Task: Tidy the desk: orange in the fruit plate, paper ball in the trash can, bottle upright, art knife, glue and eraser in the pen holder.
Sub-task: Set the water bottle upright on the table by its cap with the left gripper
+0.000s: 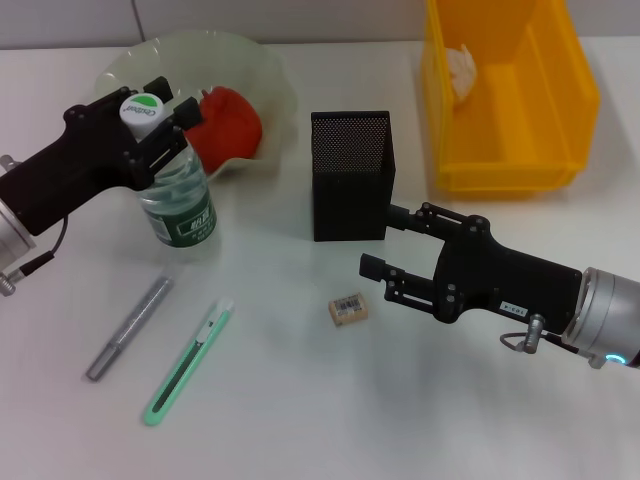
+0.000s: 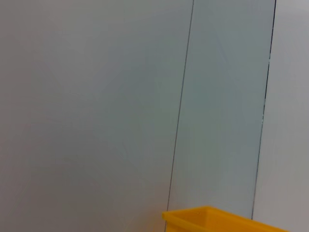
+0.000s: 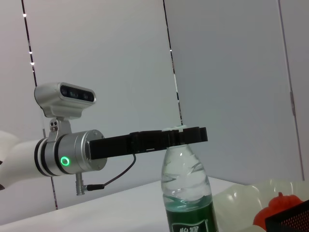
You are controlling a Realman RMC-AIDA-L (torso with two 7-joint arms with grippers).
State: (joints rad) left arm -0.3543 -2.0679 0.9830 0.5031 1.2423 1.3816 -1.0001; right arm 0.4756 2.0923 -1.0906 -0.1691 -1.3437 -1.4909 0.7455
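Observation:
The clear bottle (image 1: pixel 185 215) with a green label and white cap stands upright beside the fruit plate (image 1: pixel 200 55). My left gripper (image 1: pixel 178 128) is shut around its neck; the right wrist view shows the bottle (image 3: pixel 188 193) with the fingers (image 3: pixel 190 134) at cap height. The orange (image 1: pixel 232 120) lies in the plate. The paper ball (image 1: pixel 462 65) rests in the yellow trash can (image 1: pixel 510 160). On the table lie the eraser (image 1: pixel 350 308), the green art knife (image 1: pixel 190 362) and the grey glue stick (image 1: pixel 130 327). My right gripper (image 1: pixel 380 240) hovers open next to the black mesh pen holder (image 1: pixel 352 175), right of the eraser.
The trash can's rim (image 2: pixel 217 220) shows in the left wrist view against a pale wall. The right wrist view also catches the plate (image 3: pixel 241 198), the orange (image 3: pixel 277 210) and a corner of the pen holder (image 3: pixel 289 220). The table is white.

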